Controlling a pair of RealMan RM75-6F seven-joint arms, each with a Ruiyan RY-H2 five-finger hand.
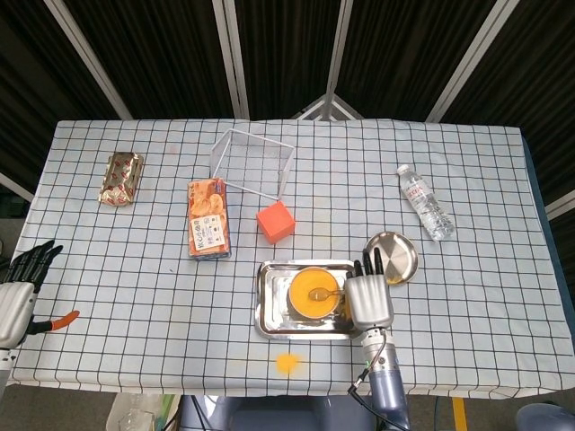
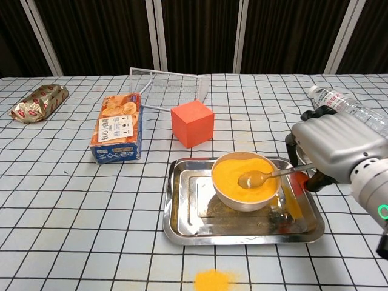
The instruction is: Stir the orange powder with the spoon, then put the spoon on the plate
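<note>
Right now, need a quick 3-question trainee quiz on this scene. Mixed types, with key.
1. True or false: the spoon has its tip in the orange powder.
2. Which hand holds the spoon: A) left B) right C) neither?
3. Fill in: the bowl stands in a metal ____.

Key: 1 true. 2 B. 3 tray.
</note>
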